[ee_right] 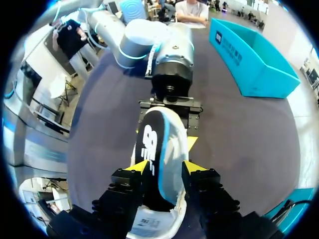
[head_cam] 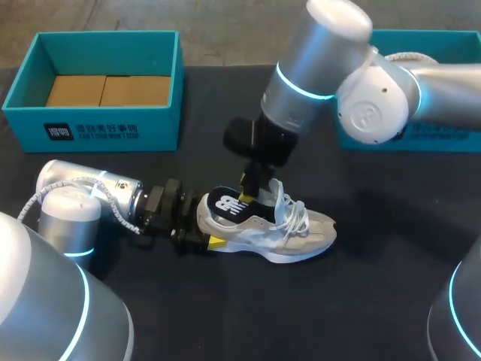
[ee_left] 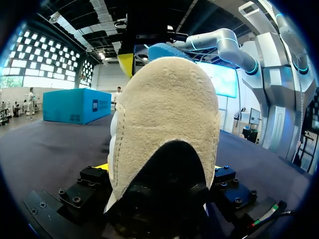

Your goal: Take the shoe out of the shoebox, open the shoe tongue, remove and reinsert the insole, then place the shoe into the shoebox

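Black table (head_cam: 376, 301), with an open teal shoebox (head_cam: 22, 98) at the far left and a second teal box (head_cam: 451, 139) at the far right, behind the right arm. Mid-table, well apart from both: the shoe (head_cam: 293, 233), on its sole, toe toward the right, laces loose, tongue up and forward.

At the heel, the left gripper (head_cam: 204, 229), low along the table, clamped on the shoe from both sides, a little yellow visible either side of the heel. From above, the right gripper (ee_right: 163, 169), pinching the insole (ee_right: 152, 144) between its yellow tips. Black with a blue edge, heel end raised out of the opening, front end hidden inside the shoe.

Looks like the insole step; cannot tell whether coming out or going back in. Next calls for a steady hold at the heel and a slide of the insole along the shoe's length: up and back to free it, or forward and down to seat it flat, without buckling. Boxing the shoe not yet begun.
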Robot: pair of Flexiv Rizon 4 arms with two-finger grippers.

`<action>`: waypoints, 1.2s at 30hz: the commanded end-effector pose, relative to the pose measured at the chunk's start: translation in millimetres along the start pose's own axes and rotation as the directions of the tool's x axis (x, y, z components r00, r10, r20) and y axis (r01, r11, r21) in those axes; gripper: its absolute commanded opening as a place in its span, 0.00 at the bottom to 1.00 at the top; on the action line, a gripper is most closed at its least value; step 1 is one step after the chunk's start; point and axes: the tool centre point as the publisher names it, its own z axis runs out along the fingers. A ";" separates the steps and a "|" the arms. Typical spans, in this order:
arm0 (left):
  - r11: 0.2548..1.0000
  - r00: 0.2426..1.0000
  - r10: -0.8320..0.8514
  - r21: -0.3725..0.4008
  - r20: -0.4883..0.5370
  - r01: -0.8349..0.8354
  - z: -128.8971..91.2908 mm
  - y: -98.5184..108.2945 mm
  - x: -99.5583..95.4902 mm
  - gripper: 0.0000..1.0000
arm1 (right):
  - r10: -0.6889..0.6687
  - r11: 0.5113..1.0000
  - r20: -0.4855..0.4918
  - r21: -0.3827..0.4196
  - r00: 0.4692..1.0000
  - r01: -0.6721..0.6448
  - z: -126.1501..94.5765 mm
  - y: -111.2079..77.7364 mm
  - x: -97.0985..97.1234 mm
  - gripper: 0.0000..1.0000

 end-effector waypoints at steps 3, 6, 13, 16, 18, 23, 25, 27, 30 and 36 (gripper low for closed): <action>1.000 1.000 0.000 0.000 0.001 0.000 0.0 1.0 0.3 0.00 | 0.035 0.999 -0.080 0.020 0.996 -0.033 10.9 -0.5 -13.0 0.40; 1.000 1.000 0.000 0.000 0.001 0.000 0.0 1.0 0.3 0.00 | 0.037 0.999 -0.120 0.007 0.992 -0.037 14.7 -0.8 -14.1 0.40; 1.000 1.000 0.000 0.000 0.001 0.000 0.0 1.0 0.3 0.00 | 0.061 0.998 -0.216 0.038 0.974 -0.055 20.1 4.0 -13.5 0.41; 1.000 1.000 0.000 0.000 0.001 0.000 0.0 1.0 0.3 0.00 | 0.070 0.997 -0.244 0.041 0.967 -0.062 23.3 4.8 -12.1 0.41; 1.000 1.000 0.000 0.000 0.001 0.000 0.0 1.0 0.3 0.00 | 0.073 0.997 -0.263 0.036 0.962 -0.066 26.1 5.3 -11.7 0.40; 1.000 1.000 0.000 0.000 0.001 0.000 0.0 1.0 0.3 0.00 | 0.057 0.998 -0.292 0.006 0.955 -0.058 27.9 10.3 -8.5 0.36; 1.000 1.000 0.000 0.000 0.001 0.000 0.0 1.0 0.3 0.00 | 0.061 0.998 -0.295 0.008 0.954 -0.061 28.6 11.4 -7.2 0.34; 1.000 1.000 0.000 0.000 0.001 0.000 0.0 1.0 0.3 0.00 | 0.060 0.998 -0.300 0.001 0.952 -0.063 30.4 11.4 -5.6 0.33; 1.000 1.000 0.000 0.000 0.001 0.000 0.0 1.0 0.3 0.00 | 0.057 0.998 -0.307 -0.012 0.950 -0.063 33.2 10.4 -3.5 0.32; 1.000 1.000 0.000 0.000 0.001 0.000 0.0 1.0 0.3 0.00 | 0.057 0.998 -0.305 -0.020 0.951 -0.066 30.9 8.7 3.0 0.31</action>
